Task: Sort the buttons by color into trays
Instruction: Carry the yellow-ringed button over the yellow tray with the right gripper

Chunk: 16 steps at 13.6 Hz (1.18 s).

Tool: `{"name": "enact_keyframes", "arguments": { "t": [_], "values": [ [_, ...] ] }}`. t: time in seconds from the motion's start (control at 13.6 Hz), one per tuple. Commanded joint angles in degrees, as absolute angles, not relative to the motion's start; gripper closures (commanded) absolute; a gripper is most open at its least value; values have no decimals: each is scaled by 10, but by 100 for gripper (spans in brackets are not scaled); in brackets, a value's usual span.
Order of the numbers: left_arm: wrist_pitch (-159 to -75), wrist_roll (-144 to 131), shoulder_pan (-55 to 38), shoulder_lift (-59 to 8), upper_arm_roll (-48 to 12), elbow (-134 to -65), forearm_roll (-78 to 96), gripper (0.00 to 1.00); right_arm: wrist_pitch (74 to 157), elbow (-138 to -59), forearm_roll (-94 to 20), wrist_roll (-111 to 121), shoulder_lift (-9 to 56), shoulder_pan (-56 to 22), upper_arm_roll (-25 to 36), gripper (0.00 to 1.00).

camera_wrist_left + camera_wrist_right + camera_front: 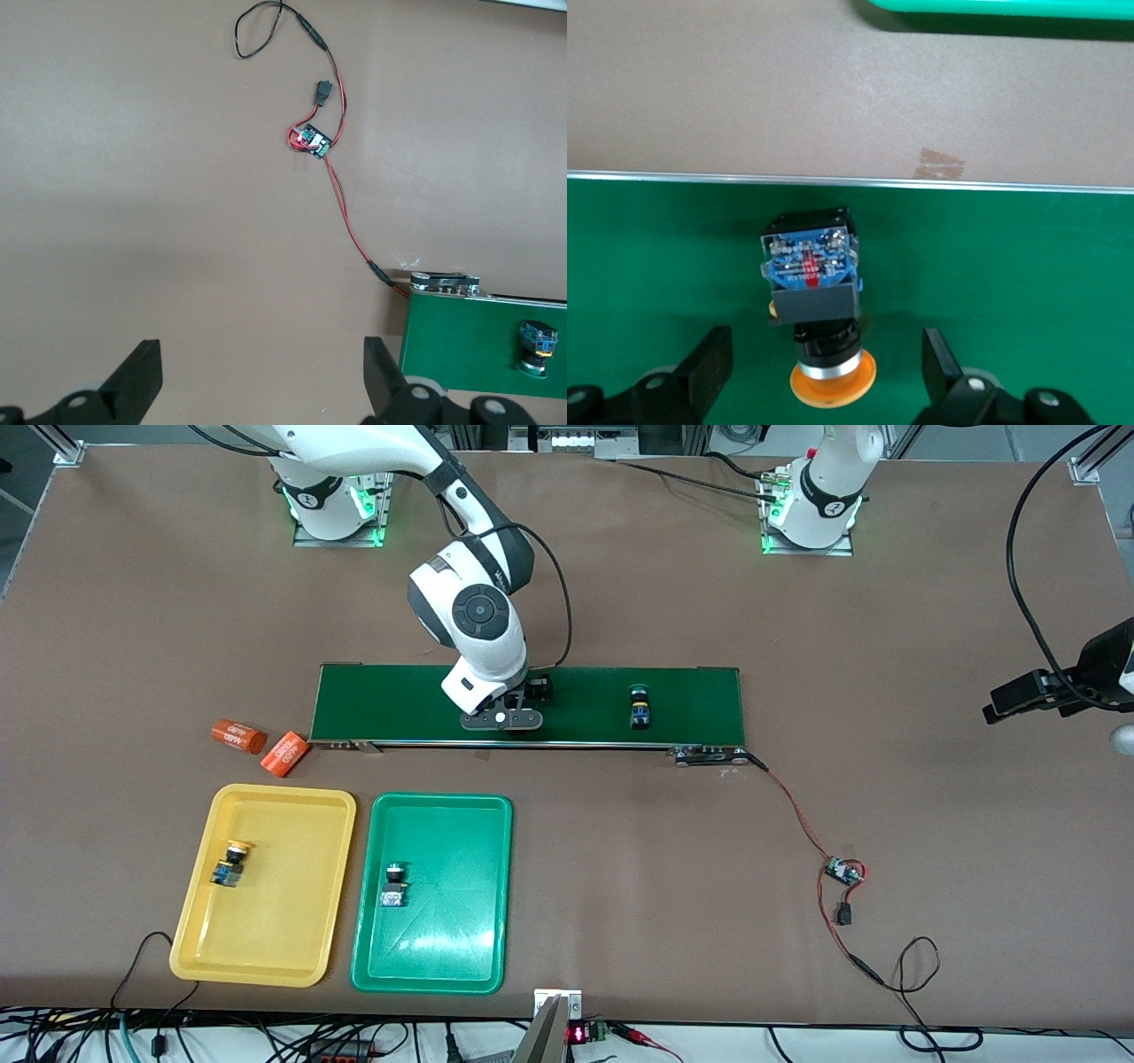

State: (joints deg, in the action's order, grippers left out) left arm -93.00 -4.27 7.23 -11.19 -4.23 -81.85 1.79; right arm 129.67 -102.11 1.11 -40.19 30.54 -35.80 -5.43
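My right gripper [501,718] is down over the dark-green conveyor belt [390,704], fingers [709,359] spread wide on either side of a yellow-orange-capped button [811,283] lying on its side on the belt; nothing is pinched yet, and there are gaps to both fingers in the right wrist view. My left gripper [261,376] waits off the left arm's end of the table, jaws wide apart and empty, over bare tabletop near the belt's end and its red wire [350,230] with a small circuit board [312,142]. A second button [639,707] lies on the belt toward the left arm's end; its cap is green. The yellow tray [301,948] holds one yellow-orange-capped button [231,864]. The green tray [461,948] sits just beside it, toward the left arm's end, holding one button with a green cap [393,883]. Both trays lie nearer the front camera than the belt. Two orange cylinders [261,745] with white print lie on the table by the belt's right-arm end.
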Motion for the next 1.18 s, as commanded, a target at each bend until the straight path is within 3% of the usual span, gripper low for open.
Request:
{"name": "enact_keyframes", "arguments": {
  "t": [0.0,0.22,0.59,0.88,1.11],
  "values": [
    [-918,-48,72,-106,-43,-813,4,0,1309,-1042,23,-414,289,-346,-65,48],
    [-908,-40,76,-101,-39,-807,4,0,1309,-1041,23,-414,289,-339,-65,84],
    [-874,-4,76,-96,-39,-808,3,0,1285,-1017,22,-400,267,-310,-61,89],
    [-918,-5,76,-96,-39,-810,3,0,1176,-899,22,-317,272,-244,-37,88],
    [-910,-4,76,-95,-40,-811,3,0,1165,-876,19,-224,283,-185,-19,90]
  ]
}}
